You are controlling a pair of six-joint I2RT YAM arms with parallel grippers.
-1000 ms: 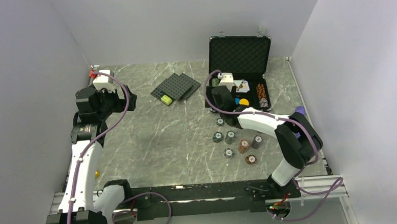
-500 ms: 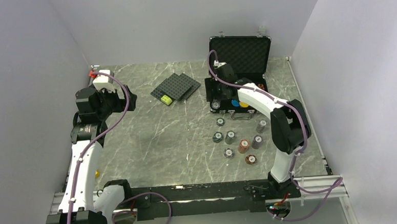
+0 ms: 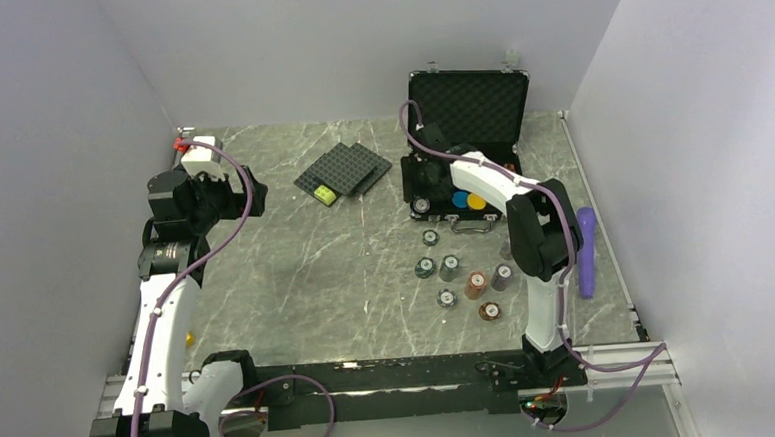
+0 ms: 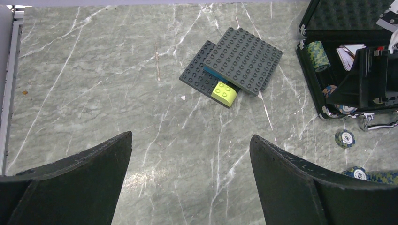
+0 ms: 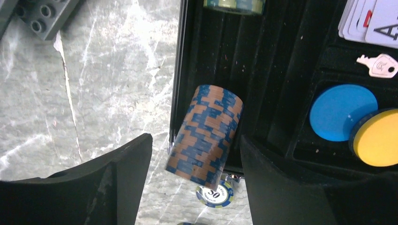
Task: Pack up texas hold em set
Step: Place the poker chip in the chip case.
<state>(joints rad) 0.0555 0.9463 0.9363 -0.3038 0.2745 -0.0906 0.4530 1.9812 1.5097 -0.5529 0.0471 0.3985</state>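
Right wrist view puts my right pincer (image 5: 195, 143) over the near left corner of the briefcase (image 5: 267, 70). Its fingers stand apart. The brown-and-blue chip stack (image 5: 206, 133) lies tilted on its side between them, its lower end hanging past the case's edge at 6 o'clock. At 9 o'clock a clear gap parts the stack from one finger, and at 3 o'clock it looks to brush the other, so I am not clamped on it. At 12 o'clock of the stack a green chip stack (image 5: 234, 3) sits in the case, cut off by the frame. At 3 o'clock lies a blue disc (image 5: 342, 112) with a yellow disc (image 5: 378, 138) overlapping its edge. At 2 o'clock are a small key (image 5: 382, 64) and the cards (image 5: 371, 18). At 6 o'clock, down on the table, one loose chip (image 5: 215, 194) lies flat.

My left pincer (image 4: 190, 138) hangs wide apart with nothing in it, high over the table (image 4: 94, 84) and well apart from the case. At its 1 o'clock lie the studded plates (image 4: 239, 63), a yellow-green brick (image 4: 224, 93) on the lower one.

Top external view shows grey-green marble with pale veins, boxed in by plain pale walls (image 3: 354, 40). The case stands open at 1 o'clock of the table, lid up, and small chip stacks (image 3: 476, 284) dot the marble at its 6 o'clock.
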